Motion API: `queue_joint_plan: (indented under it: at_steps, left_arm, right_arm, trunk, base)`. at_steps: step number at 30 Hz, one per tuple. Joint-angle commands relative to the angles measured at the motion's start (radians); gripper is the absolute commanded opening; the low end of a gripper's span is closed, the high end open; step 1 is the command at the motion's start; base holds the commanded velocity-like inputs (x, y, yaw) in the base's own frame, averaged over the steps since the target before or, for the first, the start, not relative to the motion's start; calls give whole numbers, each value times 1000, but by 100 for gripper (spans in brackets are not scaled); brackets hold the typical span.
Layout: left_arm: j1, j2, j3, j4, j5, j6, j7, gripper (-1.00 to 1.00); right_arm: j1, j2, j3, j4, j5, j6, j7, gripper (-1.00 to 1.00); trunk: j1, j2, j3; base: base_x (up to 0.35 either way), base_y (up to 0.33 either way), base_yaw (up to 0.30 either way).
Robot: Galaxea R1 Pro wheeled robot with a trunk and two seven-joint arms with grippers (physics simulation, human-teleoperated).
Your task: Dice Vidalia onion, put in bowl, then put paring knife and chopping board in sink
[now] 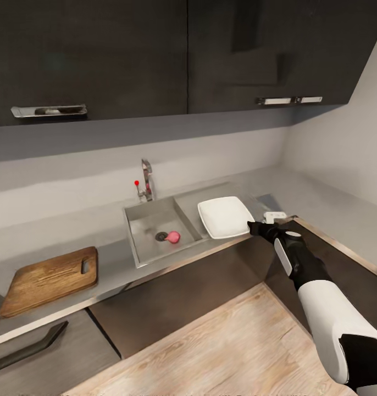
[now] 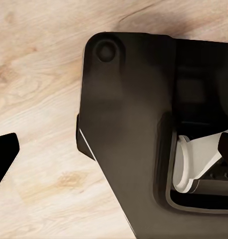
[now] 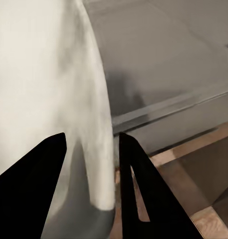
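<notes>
The pinkish Vidalia onion (image 1: pixel 174 237) lies in the steel sink (image 1: pixel 147 220), beside the drain. A white squarish bowl (image 1: pixel 224 216) is held above the drainboard to the sink's right. My right gripper (image 1: pixel 252 226) is at the bowl's near right corner. In the right wrist view its fingers straddle the bowl (image 3: pixel 44 74) rim, and the gripper (image 3: pixel 91 194) is shut on it. The brown chopping board (image 1: pixel 48 280) lies on the grey countertop (image 1: pixel 111 258) at the left. The paring knife is out of view. One dark fingertip (image 2: pixel 4 154) of my left gripper hangs over the wooden floor.
A chrome tap (image 1: pixel 147 184) with a red knob stands behind the sink. Dark wall cabinets (image 1: pixel 128 55) hang overhead. A small white part of my right gripper shows just right of the bowl. The counter turns a corner at the right, and my own dark base (image 2: pixel 138 114) is below the left arm.
</notes>
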Motion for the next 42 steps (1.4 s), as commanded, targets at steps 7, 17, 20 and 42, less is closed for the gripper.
queue_joint_plan:
  at_steps: [7,17,20,42]
  left_arm:
    - [0,0,0,-1,5,-1,-1,100]
    - [0,0,0,-1,5,-1,-1,100]
    - [0,0,0,-1,5,-1,-1,100]
    - [0,0,0,-1,4,-1,-1,100]
  right_arm:
    - [-1,0,-3,-2,-4,7,4,-100]
    - [-1,1,-3,-2,-4,7,4,-100]
    - [-1,1,-3,-2,-4,7,4,-100]
    - [-1,2,-2,-2,-4,6,5,-100]
  trunk:
    - [0,-2,-2]
    - [0,-2,-2]
    - [0,-2,-2]
    - [0,-2,1]
  base:
    - [-167,264,8]
    - [-155,263,235]
    - [-125,271,268]
    - [-94,275,31]
